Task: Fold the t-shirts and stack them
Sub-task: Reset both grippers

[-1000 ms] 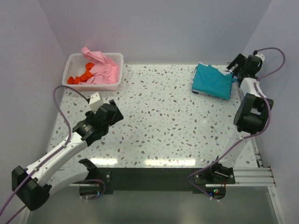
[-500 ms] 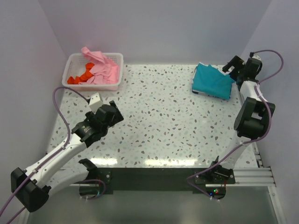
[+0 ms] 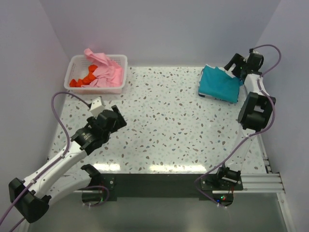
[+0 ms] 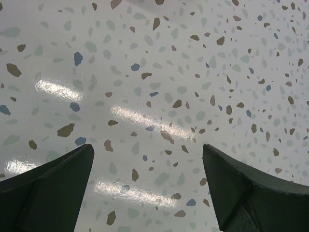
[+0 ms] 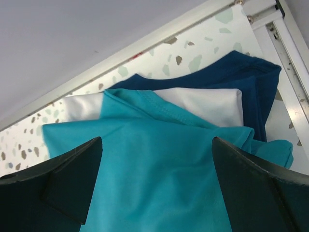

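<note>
Black-fingered, the right end effector [image 5: 157,145] is spread wide and pinches nothing. In the right wrist view the teal shirt [image 5: 145,169] fills the space under and between its two fingers. Whether the tips touch the cloth cannot be told. The teal shirt is smooth across its middle, with a stitched hem running along its upper edge and a small bunched corner at the right of the frame. It lies on top of a stack. A white shirt [image 5: 205,104] shows beneath it as a flat band along the upper edge. A blue shirt [image 5: 244,72] lies under that, its folded edge sticking out toward the upper right. A white rail [image 5: 289,43] runs just beside the stack at the right edge of the frame.

From above, the right end effector [image 3: 231,66] sits at the upper right of the frame, at the far corner of the teal shirt [image 3: 219,84]. The stack rests on the speckled worktop [image 3: 169,121] in its upper right corner.

The left end effector [image 4: 147,150] is also spread and holds nothing, with only bare worktop [image 4: 169,72] beneath it. In the top view the left end effector [image 3: 117,117] is at centre left. Beyond it, at the upper left, a white basket [image 3: 99,58] holds a crumpled pink shirt [image 3: 108,71] draped over the rim and a red shirt [image 3: 82,79] bunched at the left end.
</note>
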`<state>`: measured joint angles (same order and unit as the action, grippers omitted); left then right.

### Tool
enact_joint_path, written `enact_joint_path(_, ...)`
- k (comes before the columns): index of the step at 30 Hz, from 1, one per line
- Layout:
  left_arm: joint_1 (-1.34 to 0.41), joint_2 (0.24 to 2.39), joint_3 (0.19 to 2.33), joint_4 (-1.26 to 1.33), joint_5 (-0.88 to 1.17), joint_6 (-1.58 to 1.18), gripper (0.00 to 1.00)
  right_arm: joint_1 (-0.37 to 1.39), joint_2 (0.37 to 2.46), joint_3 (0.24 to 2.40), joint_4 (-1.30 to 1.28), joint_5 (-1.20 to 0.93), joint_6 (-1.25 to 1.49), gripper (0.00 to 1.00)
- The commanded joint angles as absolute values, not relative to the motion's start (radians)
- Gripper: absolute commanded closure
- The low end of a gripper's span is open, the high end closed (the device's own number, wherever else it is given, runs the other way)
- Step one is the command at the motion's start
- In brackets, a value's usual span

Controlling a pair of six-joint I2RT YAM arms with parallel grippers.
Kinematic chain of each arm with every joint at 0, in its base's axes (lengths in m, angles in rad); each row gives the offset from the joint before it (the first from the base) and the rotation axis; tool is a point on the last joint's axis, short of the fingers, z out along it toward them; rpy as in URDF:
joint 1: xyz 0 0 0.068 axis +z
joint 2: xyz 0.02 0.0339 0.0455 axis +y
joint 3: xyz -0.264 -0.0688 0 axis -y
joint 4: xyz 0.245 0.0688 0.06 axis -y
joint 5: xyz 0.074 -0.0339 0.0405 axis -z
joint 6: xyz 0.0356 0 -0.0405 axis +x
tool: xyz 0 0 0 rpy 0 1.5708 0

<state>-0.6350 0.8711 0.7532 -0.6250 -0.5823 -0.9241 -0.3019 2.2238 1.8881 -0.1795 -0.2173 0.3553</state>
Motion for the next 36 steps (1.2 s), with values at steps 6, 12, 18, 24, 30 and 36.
enact_joint_path(6, -0.627, 0.882, 0.767, -0.634, -0.594, -0.925, 0.00, -0.305, 2.315, 2.022, -0.287, -0.134, 0.328, 0.01)
enact_joint_path(12, -0.627, 0.887, 0.773, -0.637, -0.586, -0.927, 0.00, -0.305, 2.274, 1.981, -0.227, -0.144, 0.350, 0.01)
enact_joint_path(18, -0.627, 0.877, 0.765, -0.618, -0.566, -0.919, 0.00, -0.304, 2.129, 1.846, -0.076, -0.179, 0.374, 0.01)
enact_joint_path(24, -0.629, 0.879, 0.756, -0.610, -0.548, -0.907, 0.00, -0.296, 2.036, 1.723, 0.025, -0.204, 0.439, 0.01)
enact_joint_path(30, -0.629, 0.838, 0.741, -0.620, -0.549, -0.916, 0.00, -0.278, 1.902, 1.583, 0.093, -0.221, 0.411, 0.01)
enact_joint_path(36, -0.629, 0.793, 0.729, -0.627, -0.540, -0.916, 0.00, -0.236, 1.610, 1.367, 0.090, -0.144, 0.371, 0.01)
